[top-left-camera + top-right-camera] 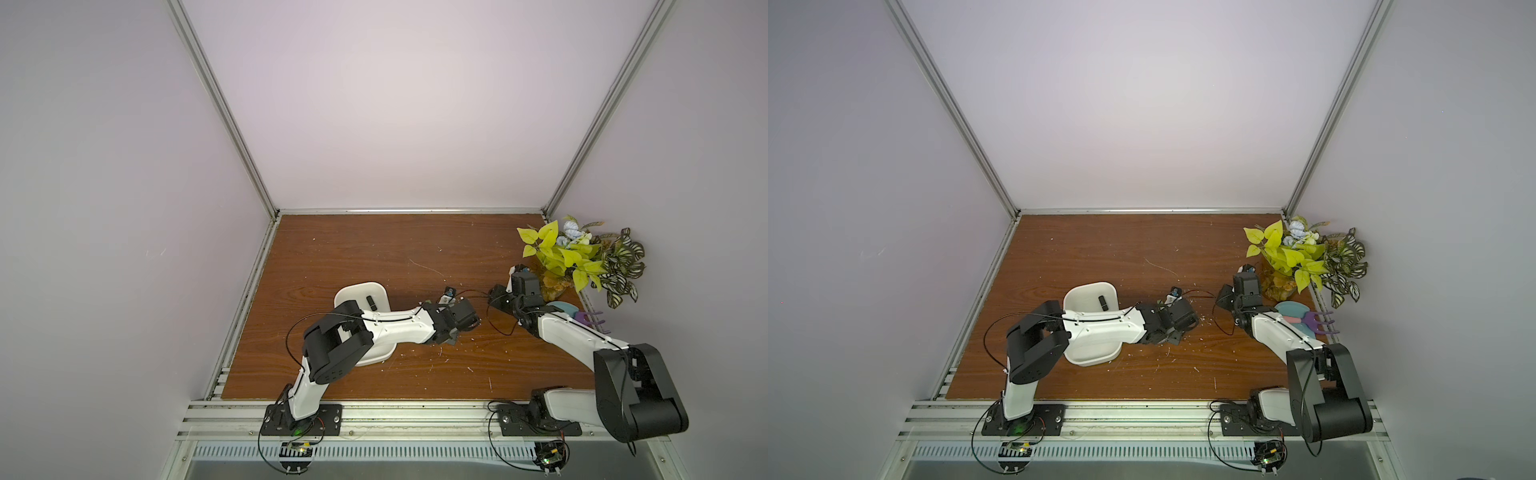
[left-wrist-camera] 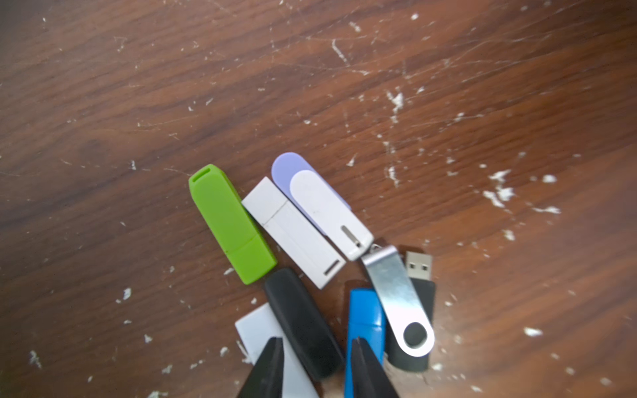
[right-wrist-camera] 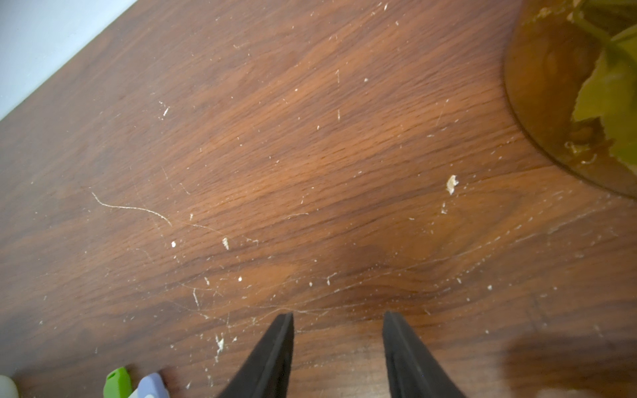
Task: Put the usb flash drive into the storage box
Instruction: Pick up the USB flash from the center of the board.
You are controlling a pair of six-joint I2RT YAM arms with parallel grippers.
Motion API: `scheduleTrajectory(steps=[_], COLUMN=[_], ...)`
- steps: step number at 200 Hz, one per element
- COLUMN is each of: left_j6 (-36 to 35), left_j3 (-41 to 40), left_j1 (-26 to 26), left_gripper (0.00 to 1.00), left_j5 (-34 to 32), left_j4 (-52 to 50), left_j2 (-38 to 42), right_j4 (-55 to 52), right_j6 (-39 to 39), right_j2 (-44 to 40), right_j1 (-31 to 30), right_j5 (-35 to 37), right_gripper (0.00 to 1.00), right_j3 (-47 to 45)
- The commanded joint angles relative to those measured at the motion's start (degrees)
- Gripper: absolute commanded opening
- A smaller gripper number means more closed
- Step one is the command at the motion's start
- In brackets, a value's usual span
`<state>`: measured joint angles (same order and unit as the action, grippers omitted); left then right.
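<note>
One black drive (image 2: 303, 320) straddled by left claw (image 2: 317, 342) | right claw (image 3: 337, 318) parted

Left gripper (image 2: 315, 343), right gripper (image 3: 337, 317) (jaws apart)

The left arm (image 1: 399, 328) hides the middle of the box (image 1: 360, 285) in both top views. The left wrist view's edge cuts off the blue stick (image 2: 366, 310) and a white stick (image 2: 256, 327), fingers (image 2: 269, 372) overlapping both.

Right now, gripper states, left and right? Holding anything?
Left gripper: open, jaws astride the black flash drive on the table, no clear grip yet.
Right gripper: open, empty, over the table.
</note>
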<state>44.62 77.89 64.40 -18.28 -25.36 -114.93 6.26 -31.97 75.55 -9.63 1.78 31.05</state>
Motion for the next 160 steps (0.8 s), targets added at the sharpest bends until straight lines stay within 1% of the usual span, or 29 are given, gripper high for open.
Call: scheduleTrajectory(steps=[1, 91, 135, 160], left_j6=[0.46, -1.11, -1.99, -1.38], left_j3=[-0.47, 0.94, 2.18, 0.66], left_j1=[-0.63, -0.15, 0.97, 0.71], left_gripper=[0.32, 0.26, 0.26, 0.26], left_j5=[-0.8, 0.3, 0.58, -0.29], left_j4=[-1.56, -1.52, -1.71, -1.7], left_j2=[-1.75, -4.04, -4.66, -4.12], right_j4=[1.09, 1.23, 1.23, 1.34], right_j6=[0.41, 0.59, 0.68, 0.65], right_j2=[0.18, 1.0, 1.1, 1.33], right_j1=[0.21, 0.27, 0.22, 0.2], right_j5=[-0.9, -1.6, -1.86, -1.95], right_gripper=[0.48, 0.48, 0.48, 0.48], right_j3=[0.25, 0.5, 0.59, 0.6])
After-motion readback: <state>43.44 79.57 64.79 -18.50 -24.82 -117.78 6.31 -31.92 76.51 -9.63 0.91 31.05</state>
